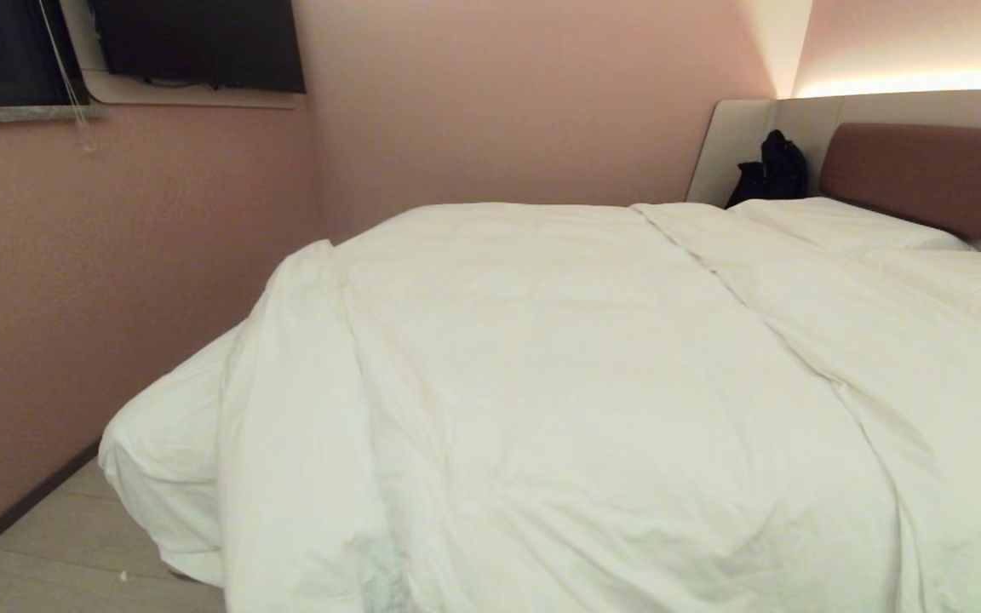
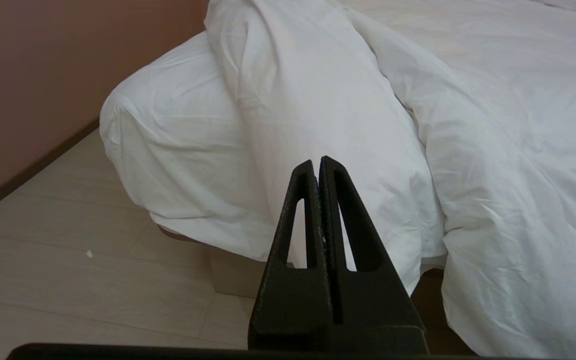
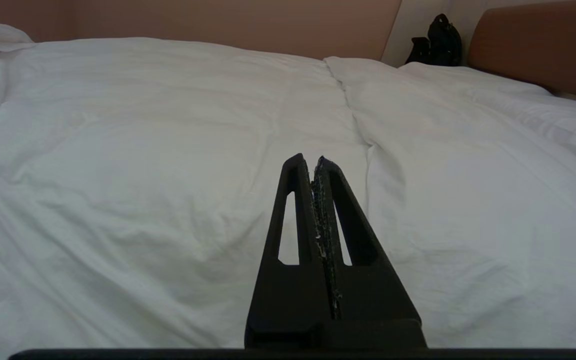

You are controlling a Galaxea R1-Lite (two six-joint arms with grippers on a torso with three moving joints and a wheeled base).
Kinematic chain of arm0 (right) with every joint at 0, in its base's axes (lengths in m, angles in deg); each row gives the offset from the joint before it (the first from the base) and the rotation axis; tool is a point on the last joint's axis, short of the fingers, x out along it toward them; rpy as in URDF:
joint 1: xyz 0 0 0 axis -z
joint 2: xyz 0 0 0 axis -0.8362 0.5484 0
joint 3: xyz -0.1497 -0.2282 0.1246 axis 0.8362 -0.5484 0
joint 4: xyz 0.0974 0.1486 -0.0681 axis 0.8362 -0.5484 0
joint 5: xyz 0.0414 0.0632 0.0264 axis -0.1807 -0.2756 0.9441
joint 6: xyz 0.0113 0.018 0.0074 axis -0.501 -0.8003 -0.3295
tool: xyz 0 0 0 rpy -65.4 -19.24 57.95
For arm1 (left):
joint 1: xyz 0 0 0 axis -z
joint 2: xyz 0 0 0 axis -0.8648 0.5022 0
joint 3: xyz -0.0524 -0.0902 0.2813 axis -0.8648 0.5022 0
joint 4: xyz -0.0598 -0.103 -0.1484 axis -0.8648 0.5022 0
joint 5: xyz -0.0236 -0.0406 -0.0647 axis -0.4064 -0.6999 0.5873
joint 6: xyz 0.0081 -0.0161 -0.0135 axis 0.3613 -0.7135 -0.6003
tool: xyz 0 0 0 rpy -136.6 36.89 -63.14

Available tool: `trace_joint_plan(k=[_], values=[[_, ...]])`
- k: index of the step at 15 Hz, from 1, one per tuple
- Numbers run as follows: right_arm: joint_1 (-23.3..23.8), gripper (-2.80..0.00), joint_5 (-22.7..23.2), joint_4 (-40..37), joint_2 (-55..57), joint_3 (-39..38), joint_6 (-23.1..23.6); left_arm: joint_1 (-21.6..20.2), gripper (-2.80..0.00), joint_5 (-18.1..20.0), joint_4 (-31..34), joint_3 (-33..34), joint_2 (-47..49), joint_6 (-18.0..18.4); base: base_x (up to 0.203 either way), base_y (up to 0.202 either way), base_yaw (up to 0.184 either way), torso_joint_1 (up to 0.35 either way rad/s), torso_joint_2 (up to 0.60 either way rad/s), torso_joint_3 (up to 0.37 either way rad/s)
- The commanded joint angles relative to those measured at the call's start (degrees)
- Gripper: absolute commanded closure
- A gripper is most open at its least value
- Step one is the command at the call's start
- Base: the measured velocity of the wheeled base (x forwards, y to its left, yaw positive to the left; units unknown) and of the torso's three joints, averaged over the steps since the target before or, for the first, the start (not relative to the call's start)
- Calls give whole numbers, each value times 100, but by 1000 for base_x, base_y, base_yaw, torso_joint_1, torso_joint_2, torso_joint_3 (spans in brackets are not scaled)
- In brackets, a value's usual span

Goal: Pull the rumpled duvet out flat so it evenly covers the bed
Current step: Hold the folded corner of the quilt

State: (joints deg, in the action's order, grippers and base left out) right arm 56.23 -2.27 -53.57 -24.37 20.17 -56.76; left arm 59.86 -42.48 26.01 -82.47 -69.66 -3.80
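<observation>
The puffy white duvet (image 1: 576, 366) lies spread over the bed, wrinkled, with a long fold running from near the pillows toward the front right. Its left edge hangs over the bed's foot corner (image 2: 318, 100). The taut sheet shows on the mattress corner (image 1: 158, 443) at the left. The reddish-brown headboard (image 1: 933, 174) stands at the far right. Neither arm shows in the head view. My left gripper (image 2: 316, 162) is shut and empty, facing the hanging duvet corner. My right gripper (image 3: 310, 160) is shut and empty, held over the duvet (image 3: 168, 150), apart from it.
A pink wall (image 1: 116, 281) runs close along the bed's left side, leaving a narrow strip of pale floor (image 1: 65, 545). A black bag (image 1: 771, 170) sits by the beige panel beyond the pillows (image 1: 848, 223). A dark screen (image 1: 201, 42) hangs high on the wall.
</observation>
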Motion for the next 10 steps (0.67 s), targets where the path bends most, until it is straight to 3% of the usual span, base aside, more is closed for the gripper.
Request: trace_joint_plan(k=[1,5,10], values=[[-2,0,98,-365,2,-35,-26,0,0,9,-2,0,0,-1,0,0,0,0,0,0],[-2,0,262,-989,-7,-28,-242,0,0,6,5,0,0,-1,0,0,0,0,0,0],[-2,0,210,-984,-7,-35,-621,0,0,0,7,0,0,-18,0,0,0,0,0,0]])
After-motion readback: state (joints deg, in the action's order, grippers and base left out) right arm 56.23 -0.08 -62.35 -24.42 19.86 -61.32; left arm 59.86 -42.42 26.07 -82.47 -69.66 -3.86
